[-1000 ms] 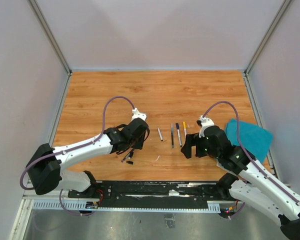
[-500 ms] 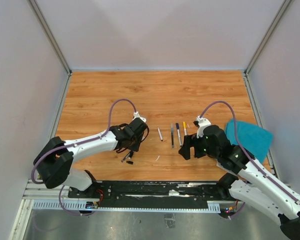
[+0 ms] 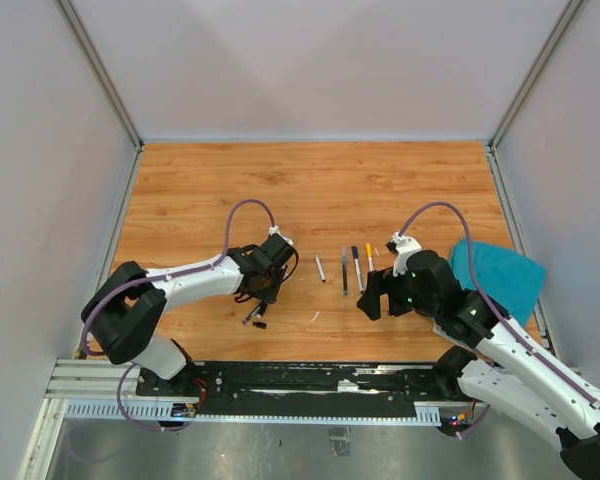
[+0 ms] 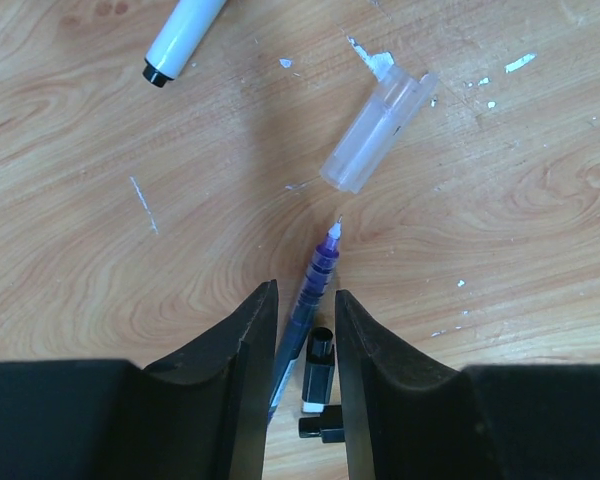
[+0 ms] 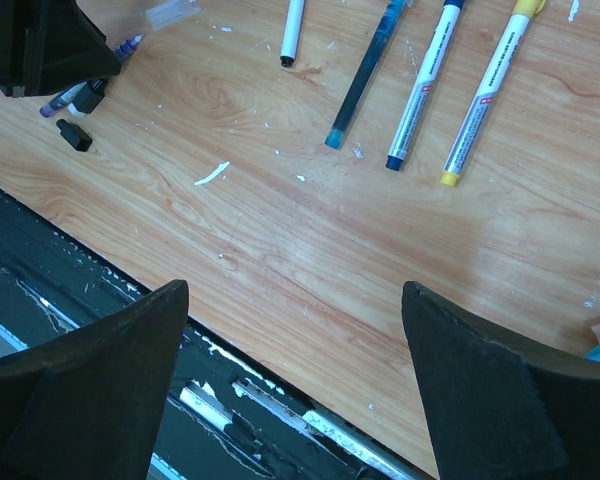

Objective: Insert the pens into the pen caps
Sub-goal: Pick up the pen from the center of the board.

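Note:
My left gripper (image 4: 305,290) (image 3: 265,285) is low over the table, its jaws narrowly open around a blue pen (image 4: 322,262) and a black pen cap (image 4: 318,368). The pen's tip points away from the fingers. A second black pen cap (image 4: 320,428) (image 3: 261,324) lies just behind, and a clear cap (image 4: 380,130) lies ahead of the tip. Several more pens lie side by side in the middle: a short white one (image 3: 320,267), a teal one (image 5: 365,70), a white-and-blue one (image 5: 425,85) and a yellow one (image 5: 490,90). My right gripper (image 5: 292,290) (image 3: 380,300) hangs wide open and empty near those pens.
A teal cloth (image 3: 500,275) lies at the right edge of the wooden table (image 3: 310,190). A tiny white scrap (image 3: 315,316) sits near the front. The black base rail (image 3: 310,385) runs along the near edge, under my right fingers. Grey walls close in the sides.
My left gripper has sunk and drawn slightly leftward onto the blue pen, its jaws narrowing a little. The right gripper has shifted slightly left.

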`<control>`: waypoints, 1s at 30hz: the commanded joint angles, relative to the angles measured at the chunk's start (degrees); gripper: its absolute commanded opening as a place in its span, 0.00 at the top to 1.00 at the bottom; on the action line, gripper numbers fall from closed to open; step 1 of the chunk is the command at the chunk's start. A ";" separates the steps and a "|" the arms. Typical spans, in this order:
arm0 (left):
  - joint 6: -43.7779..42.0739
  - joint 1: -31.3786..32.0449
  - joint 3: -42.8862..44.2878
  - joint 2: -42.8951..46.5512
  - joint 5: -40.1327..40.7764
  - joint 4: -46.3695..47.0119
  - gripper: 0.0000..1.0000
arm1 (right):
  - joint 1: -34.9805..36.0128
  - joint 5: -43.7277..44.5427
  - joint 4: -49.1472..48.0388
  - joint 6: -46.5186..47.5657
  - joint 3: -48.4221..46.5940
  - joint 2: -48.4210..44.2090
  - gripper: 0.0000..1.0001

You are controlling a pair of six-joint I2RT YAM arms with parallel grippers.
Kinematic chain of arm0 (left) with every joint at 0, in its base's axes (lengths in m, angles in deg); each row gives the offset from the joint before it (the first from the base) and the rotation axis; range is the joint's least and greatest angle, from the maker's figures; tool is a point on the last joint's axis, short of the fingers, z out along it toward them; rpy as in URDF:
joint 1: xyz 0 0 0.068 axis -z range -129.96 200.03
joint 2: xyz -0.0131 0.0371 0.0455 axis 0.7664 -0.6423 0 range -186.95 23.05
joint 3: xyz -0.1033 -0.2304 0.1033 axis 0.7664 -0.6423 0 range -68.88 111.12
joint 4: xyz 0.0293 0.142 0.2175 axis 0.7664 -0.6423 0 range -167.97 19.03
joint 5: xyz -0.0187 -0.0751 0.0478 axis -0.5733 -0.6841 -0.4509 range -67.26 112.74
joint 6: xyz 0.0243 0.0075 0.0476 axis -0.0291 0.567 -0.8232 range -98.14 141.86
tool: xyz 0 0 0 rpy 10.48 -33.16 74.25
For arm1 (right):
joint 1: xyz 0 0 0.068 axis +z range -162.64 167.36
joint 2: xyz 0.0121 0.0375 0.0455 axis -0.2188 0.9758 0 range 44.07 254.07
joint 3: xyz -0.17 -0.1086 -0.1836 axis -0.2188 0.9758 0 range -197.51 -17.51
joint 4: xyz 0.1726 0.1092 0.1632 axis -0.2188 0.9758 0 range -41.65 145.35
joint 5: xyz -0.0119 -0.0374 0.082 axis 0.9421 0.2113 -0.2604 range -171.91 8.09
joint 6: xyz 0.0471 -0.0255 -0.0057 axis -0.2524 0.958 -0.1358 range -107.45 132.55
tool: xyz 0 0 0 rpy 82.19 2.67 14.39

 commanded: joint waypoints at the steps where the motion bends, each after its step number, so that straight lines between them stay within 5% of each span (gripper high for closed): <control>1: -1.25 -0.43 1.50 -1.30 -1.87 1.31 0.66 | -0.57 -0.67 -0.47 0.94 0.05 0.15 0.13; 30: -2.27 -0.61 5.77 -4.88 6.49 -3.83 0.86 | -0.61 -1.64 -0.72 1.35 -0.57 1.20 0.13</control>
